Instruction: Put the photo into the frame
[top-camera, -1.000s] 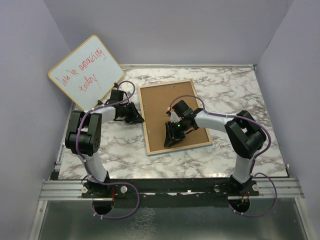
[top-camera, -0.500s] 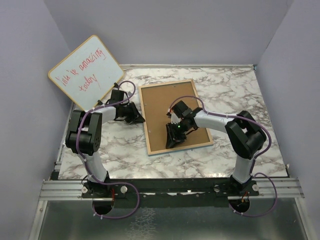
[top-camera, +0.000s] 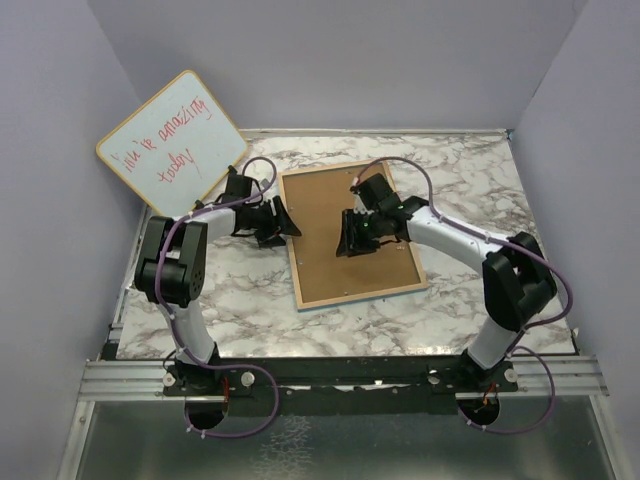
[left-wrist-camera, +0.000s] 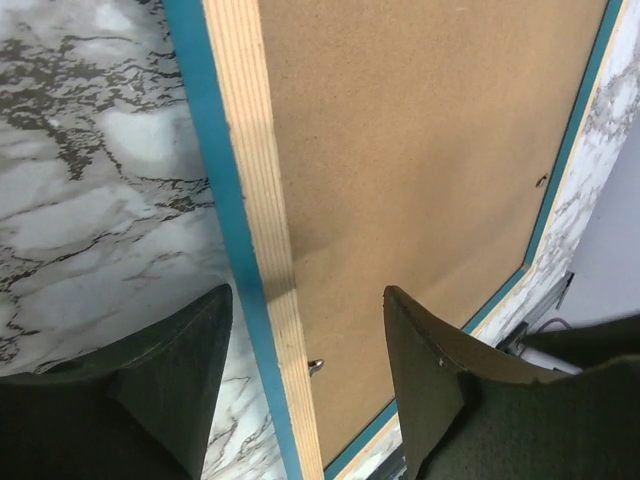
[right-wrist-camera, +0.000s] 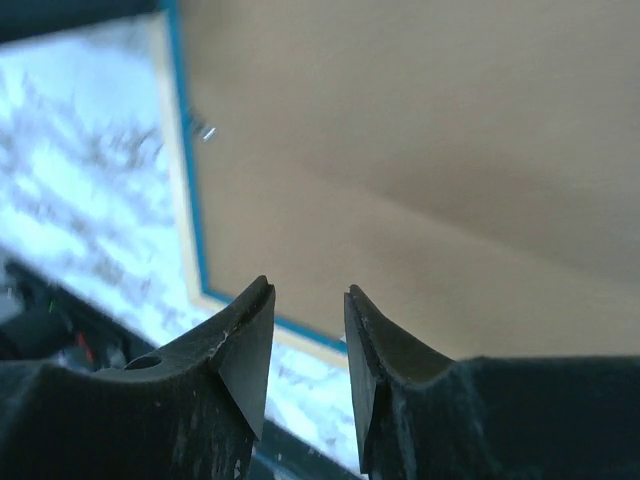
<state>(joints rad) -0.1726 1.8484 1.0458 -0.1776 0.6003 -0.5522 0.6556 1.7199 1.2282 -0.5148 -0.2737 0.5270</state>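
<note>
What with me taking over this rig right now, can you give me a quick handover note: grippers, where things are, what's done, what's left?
Left gripper: open, empty, its fingers on either side of the left rail of the frame.
Right gripper: jaws a little apart, empty, over the backing board.
The frame lies face down on the table, with the brown backing board seated in it.
The photo shows in no view. It may lie under the board; I cannot tell.
Done: the board is in the frame.
Left: probably confirm the photo is inside, then secure the board.
</note>
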